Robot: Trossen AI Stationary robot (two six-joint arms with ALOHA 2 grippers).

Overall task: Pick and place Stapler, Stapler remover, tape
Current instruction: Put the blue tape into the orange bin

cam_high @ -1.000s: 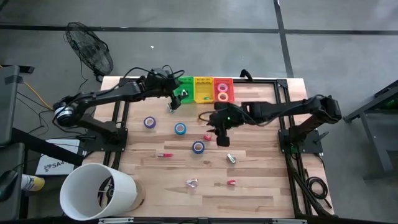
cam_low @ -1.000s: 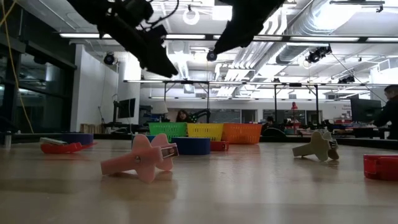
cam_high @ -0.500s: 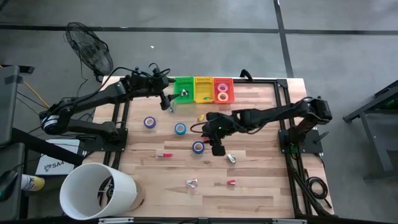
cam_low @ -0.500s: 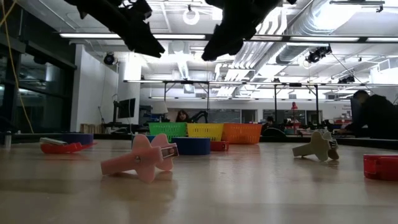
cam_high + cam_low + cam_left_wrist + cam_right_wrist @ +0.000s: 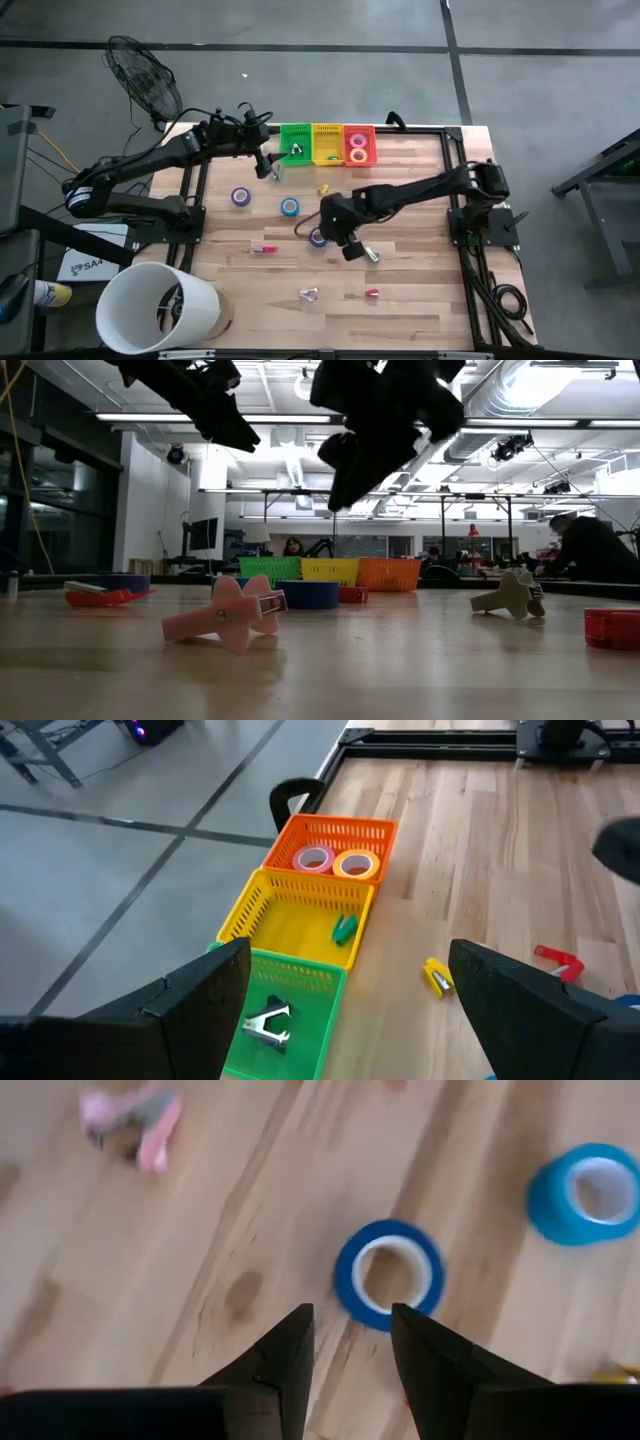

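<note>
The right gripper [image 5: 342,241] has swung from mid-table toward the dark blue tape [image 5: 318,237], which lies flat on the wood between the light blue roll [image 5: 289,207] and the table's near half. The tape sits just ahead of the partly spread, empty fingers; it has no long axis. The left gripper [image 5: 266,166], wide open, hangs far off by the green basket [image 5: 294,144].

A white bucket [image 5: 160,305] and fan [image 5: 145,88] flank the table [image 5: 420,300].
</note>
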